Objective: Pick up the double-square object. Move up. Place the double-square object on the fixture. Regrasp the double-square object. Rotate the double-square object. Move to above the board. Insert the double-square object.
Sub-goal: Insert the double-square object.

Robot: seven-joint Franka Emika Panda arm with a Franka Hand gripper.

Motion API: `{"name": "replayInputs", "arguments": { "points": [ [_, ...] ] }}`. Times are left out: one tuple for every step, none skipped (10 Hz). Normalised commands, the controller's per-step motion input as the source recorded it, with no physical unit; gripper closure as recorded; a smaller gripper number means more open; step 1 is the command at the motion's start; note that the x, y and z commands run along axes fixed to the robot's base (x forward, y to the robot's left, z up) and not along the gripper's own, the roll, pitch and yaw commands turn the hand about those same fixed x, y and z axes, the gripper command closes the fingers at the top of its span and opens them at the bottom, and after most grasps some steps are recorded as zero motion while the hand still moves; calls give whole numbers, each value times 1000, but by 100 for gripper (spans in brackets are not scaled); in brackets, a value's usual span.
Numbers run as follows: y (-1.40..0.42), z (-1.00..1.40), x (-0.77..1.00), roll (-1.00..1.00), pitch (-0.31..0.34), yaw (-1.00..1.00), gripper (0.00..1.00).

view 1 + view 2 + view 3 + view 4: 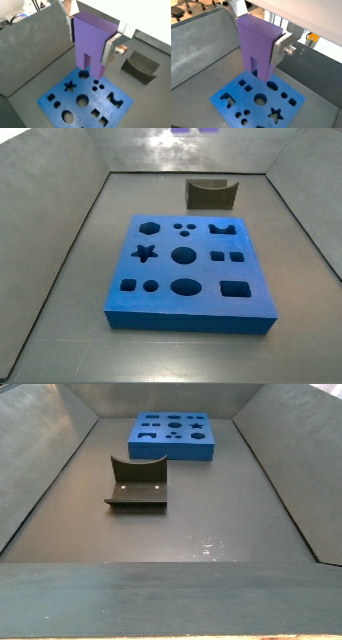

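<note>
In both wrist views my gripper (90,42) (259,46) is shut on the double-square object (89,30) (256,37). This is a light-purple block hanging upright, with its slotted two-legged end pointing down. A silver finger (111,49) (280,50) presses one side of it. The block hangs above the board (83,91) (241,95), over about the middle of it. The blue board (207,271) (174,447) lies flat on the tray floor. The dark fixture (140,67) (210,195) (136,484) stands apart from the board with nothing on it. Neither side view shows the gripper.
Grey tray walls (74,218) (54,474) enclose the floor on all sides. The fixture sits between the board and one end wall. Bare grey floor (201,534) stretches beyond the fixture.
</note>
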Motion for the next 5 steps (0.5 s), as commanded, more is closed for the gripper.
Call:
{"name": "replayInputs", "arguments": {
  "points": [
    [-117, -309, 617, 20, 0, 3, 100],
    [-109, -320, 677, 89, 0, 37, 100],
    [-66, -360, 654, 120, 0, 46, 100],
    [-83, -346, 743, 180, 0, 69, 100],
    [-106, -340, 771, 234, 40, 89, 100]
  ]
}}
